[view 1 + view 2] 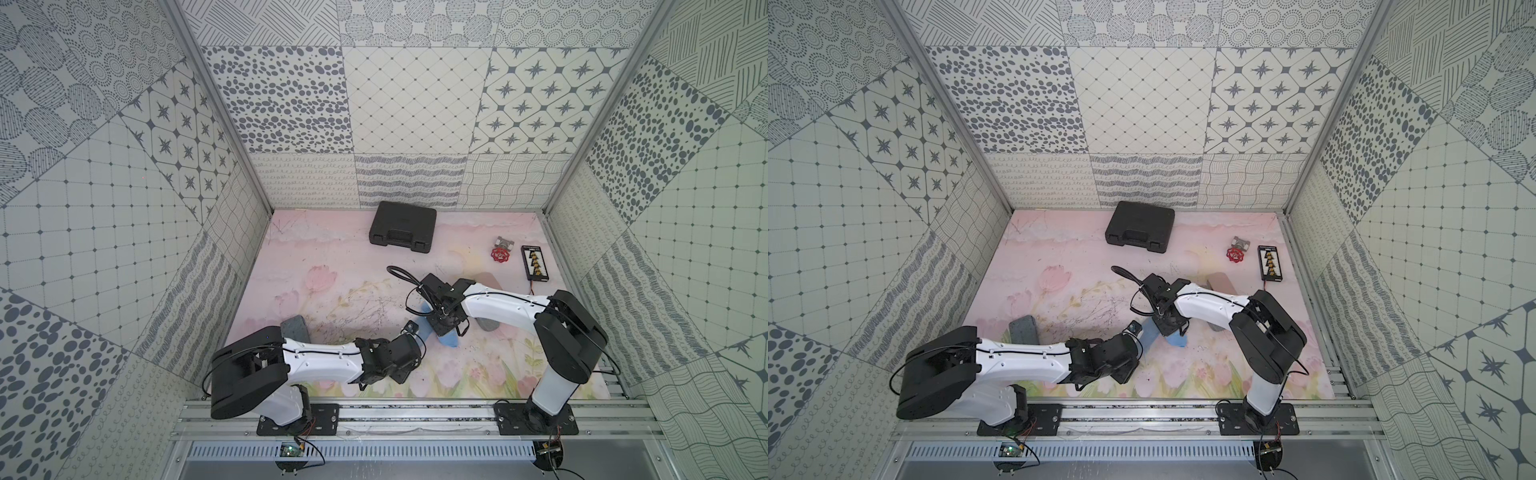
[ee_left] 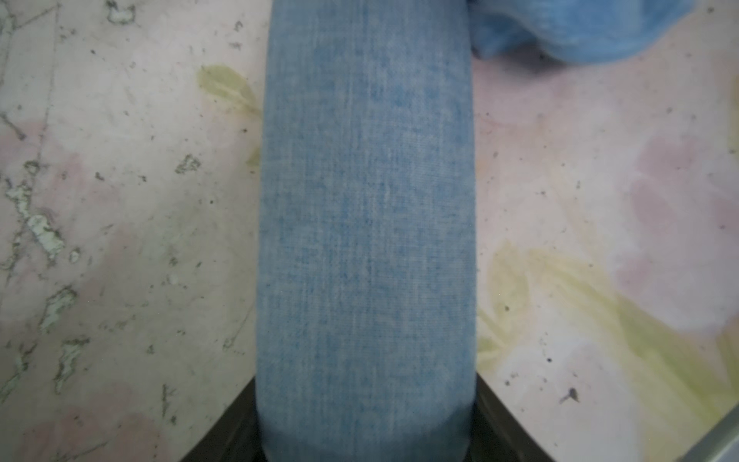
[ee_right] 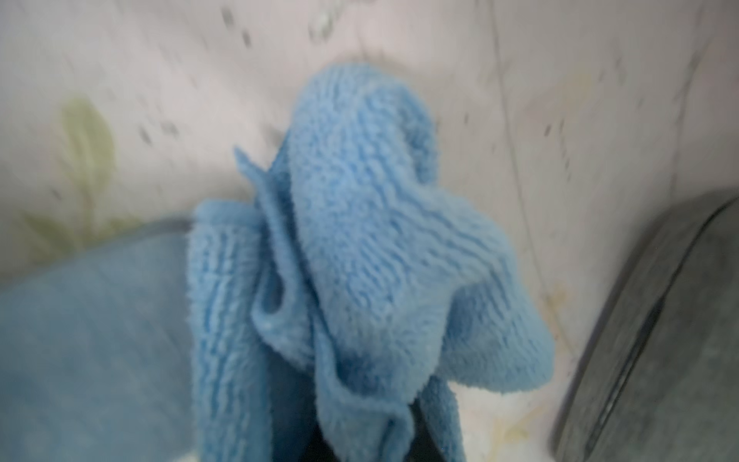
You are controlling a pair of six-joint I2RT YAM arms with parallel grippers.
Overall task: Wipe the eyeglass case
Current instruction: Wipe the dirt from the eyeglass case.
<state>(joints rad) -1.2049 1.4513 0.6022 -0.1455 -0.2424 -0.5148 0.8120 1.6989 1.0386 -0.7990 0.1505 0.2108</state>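
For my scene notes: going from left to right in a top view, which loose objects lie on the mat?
Grey case → black tool case → red valve → black connector board.

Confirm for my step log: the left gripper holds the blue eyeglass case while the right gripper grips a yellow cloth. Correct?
No: the cloth in the right gripper is blue, not yellow, as the right wrist view shows. The left gripper does hold the blue eyeglass case.
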